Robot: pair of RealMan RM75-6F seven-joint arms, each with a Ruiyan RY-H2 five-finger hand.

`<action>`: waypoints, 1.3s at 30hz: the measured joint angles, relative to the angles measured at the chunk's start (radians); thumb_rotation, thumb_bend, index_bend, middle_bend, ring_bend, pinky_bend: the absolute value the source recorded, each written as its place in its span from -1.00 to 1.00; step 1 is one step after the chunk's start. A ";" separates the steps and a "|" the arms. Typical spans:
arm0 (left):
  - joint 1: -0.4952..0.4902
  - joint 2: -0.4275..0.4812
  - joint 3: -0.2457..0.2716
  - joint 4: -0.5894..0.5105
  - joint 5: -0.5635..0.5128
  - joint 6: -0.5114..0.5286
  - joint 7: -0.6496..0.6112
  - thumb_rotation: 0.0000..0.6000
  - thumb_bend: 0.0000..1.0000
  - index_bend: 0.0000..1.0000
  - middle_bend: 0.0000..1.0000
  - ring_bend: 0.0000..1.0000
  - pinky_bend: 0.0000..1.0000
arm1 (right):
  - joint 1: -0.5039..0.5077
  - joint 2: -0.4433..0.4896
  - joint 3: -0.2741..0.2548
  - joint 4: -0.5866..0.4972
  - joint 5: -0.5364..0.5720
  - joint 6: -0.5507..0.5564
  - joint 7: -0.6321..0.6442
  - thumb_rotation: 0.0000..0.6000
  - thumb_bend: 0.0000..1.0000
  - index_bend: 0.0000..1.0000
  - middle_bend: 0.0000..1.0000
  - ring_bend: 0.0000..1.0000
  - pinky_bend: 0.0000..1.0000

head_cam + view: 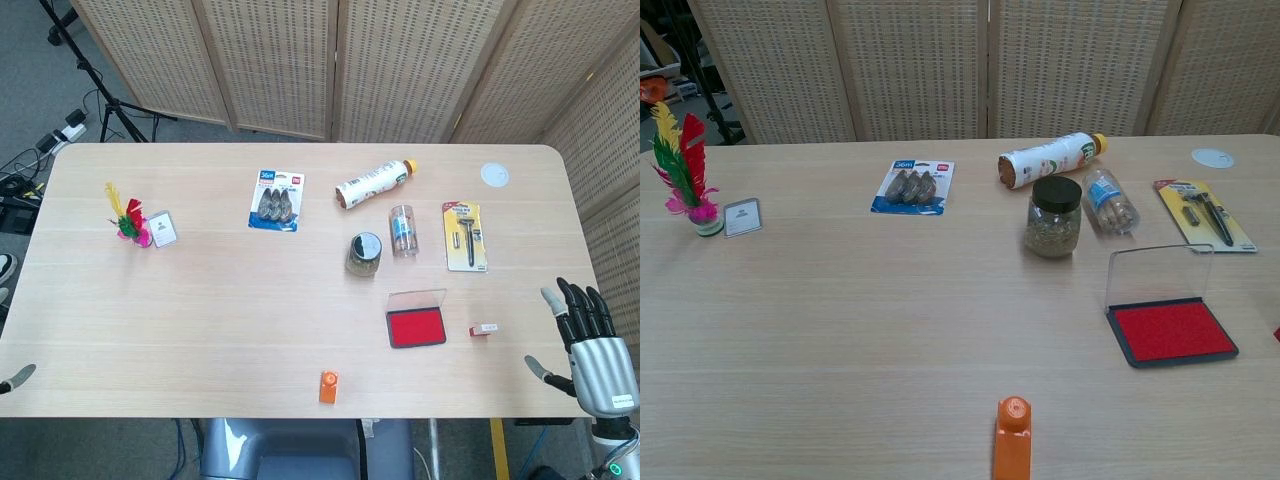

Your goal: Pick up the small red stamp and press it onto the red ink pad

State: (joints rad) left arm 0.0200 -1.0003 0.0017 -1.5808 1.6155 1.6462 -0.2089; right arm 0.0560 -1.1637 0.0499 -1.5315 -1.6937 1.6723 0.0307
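Right hand [588, 345] hovers empty with fingers spread, right of the red ink pad [416, 328]; the small red stamp [482, 329] lies untouched just beside that pad, so picking and pressing remain

a pale wooden table [200, 320] carries a feathered shuttlecock [124, 213], a small card [163, 229], a blue clip pack [277, 200], a lying white bottle [374, 183], a dark-lidded glass jar [364, 254], a clear lying bottle [403, 230], a yellow razor pack [465, 235], a white disc [494, 174], an open red ink pad [416, 325], a small red stamp [482, 329] and an orange block [328, 385]
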 measured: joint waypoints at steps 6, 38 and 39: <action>0.000 0.002 0.001 0.007 0.005 0.003 -0.016 1.00 -1.00 -1.00 -1.00 -1.00 -1.00 | 0.002 0.000 -0.006 -0.002 0.000 -0.016 -0.007 1.00 -1.00 -1.00 -1.00 -1.00 -1.00; -0.013 -0.016 -0.012 -0.001 -0.033 -0.032 0.038 1.00 -1.00 -1.00 -1.00 -1.00 -1.00 | 0.195 -0.105 -0.028 0.282 0.022 -0.373 0.006 1.00 -0.77 -0.33 0.88 1.00 1.00; -0.013 -0.017 -0.012 -0.001 -0.034 -0.032 0.039 1.00 -1.00 -1.00 -1.00 -1.00 -1.00 | 0.202 -0.118 -0.028 0.299 0.028 -0.391 0.001 1.00 -0.74 -0.33 0.88 1.00 1.00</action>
State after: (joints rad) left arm 0.0074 -1.0170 -0.0108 -1.5822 1.5819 1.6141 -0.1698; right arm 0.2580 -1.2816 0.0218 -1.2320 -1.6658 1.2816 0.0313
